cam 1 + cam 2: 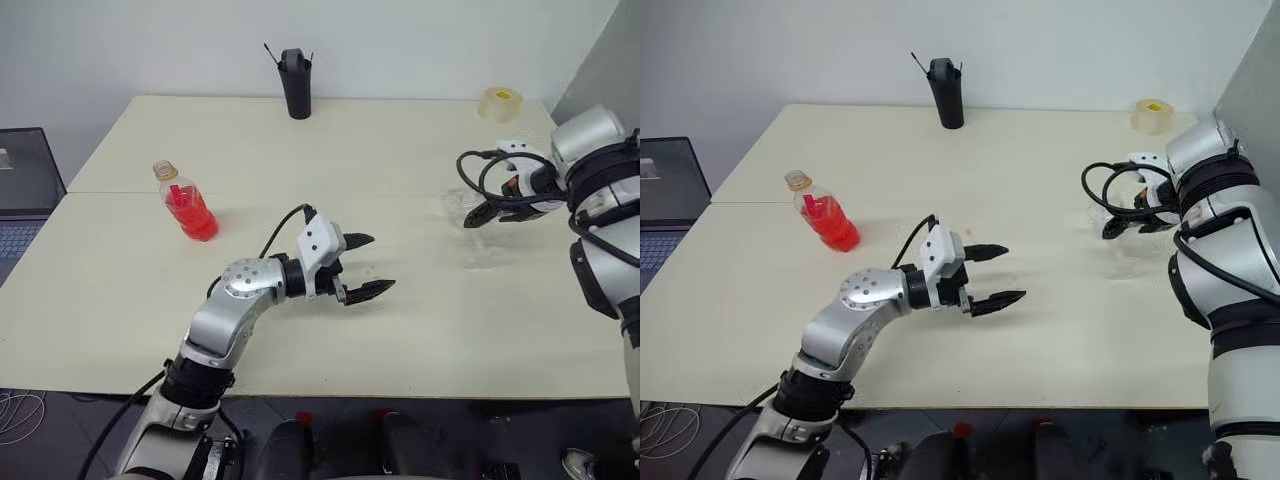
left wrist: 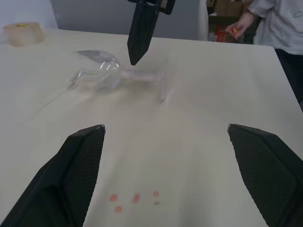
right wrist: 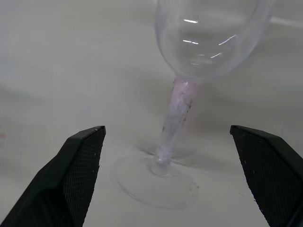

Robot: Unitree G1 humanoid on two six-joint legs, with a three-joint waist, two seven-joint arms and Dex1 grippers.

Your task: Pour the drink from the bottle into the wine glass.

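On the pale surface (image 1: 400,150), the left end effector (image 1: 365,266) hovers mid-surface, fingers spread wide and empty. Right end effector (image 1: 500,212) hangs spread wide above the wine glass (image 3: 189,71), gripping nothing. Far to the left stands the bottle (image 1: 184,203), uncapped, with the red drink (image 1: 192,215) inside.

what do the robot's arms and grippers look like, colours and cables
Both arms are silver-grey metal with black joint sections and rounded elbow housings. The left gripper has a white wrist block and two black, pointed jaws with textured inner faces; a black cable loops to it. The right gripper looks the same, with looped black cables.
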